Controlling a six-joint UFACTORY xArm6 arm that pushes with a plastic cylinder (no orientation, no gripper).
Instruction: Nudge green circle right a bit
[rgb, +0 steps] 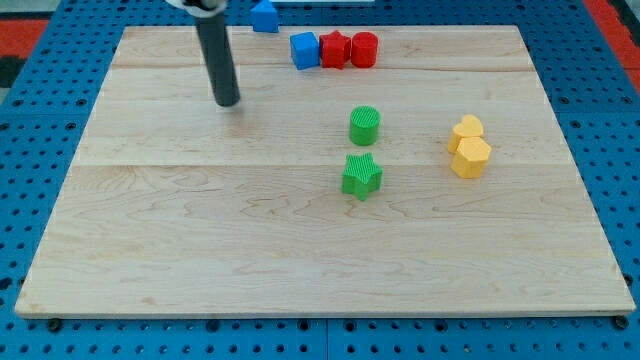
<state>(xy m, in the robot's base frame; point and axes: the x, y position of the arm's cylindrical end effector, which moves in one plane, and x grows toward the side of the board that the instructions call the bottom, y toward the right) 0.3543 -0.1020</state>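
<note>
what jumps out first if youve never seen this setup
The dark rod at the view's upper left, my tip well left of every block. Next, the green circle near the middle, the green star just below it. Two yellow blocks touch at the right.

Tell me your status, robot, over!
My tip far to the view's left of green circle, not touching. Green star just below it. Rightward path open.

The surface (200, 230) is pale, matt, grained wood; the green circle (364, 125) and green star (361, 176) look ribbed plastic.
</note>
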